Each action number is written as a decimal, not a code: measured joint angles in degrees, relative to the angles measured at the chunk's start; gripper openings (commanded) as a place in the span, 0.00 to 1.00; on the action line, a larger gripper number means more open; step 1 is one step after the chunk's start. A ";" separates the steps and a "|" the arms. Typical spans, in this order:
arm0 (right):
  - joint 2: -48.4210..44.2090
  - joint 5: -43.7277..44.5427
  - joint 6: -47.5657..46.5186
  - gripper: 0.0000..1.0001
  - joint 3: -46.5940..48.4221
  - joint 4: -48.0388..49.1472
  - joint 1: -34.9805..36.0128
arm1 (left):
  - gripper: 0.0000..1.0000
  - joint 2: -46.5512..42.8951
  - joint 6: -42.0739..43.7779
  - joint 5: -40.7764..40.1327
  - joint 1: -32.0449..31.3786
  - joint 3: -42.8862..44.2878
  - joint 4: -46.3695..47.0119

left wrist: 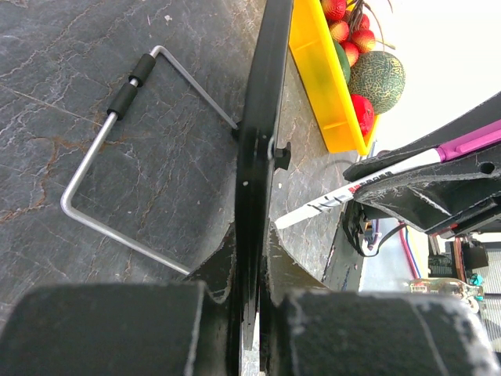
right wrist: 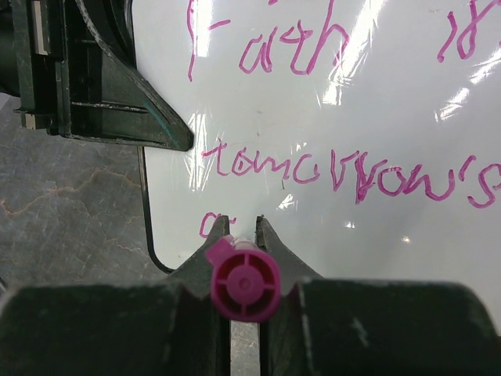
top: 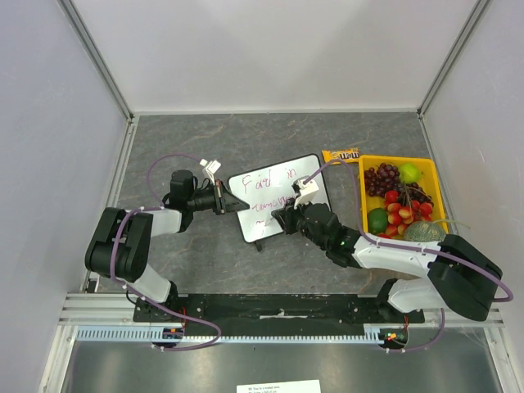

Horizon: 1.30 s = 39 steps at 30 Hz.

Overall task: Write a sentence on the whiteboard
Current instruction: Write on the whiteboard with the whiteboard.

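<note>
Left end effector is clenched on the left edge of the whiteboard, likely bracing the board, propped mid-table, against pen pressure. Only its wrist view shows the wire stand behind the board, with the frame edge-on between my fingers. Right end effector grasps the pink marker, nib at the board's near left, where a third line starts. Only that wrist view makes the sentence legible: "Faith", "tomorrow's".
</note>
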 measured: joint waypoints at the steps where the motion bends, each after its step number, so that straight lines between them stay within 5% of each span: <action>1: -0.02 0.22 0.00 0.00 0.00 -0.07 0.00 | 0.02 0.02 0.00 0.00 0.00 0.00 0.00; 39: -3.82 1.14 -0.66 0.00 1.46 -2.64 -2.82 | 0.02 0.09 -0.02 0.26 0.00 0.13 0.11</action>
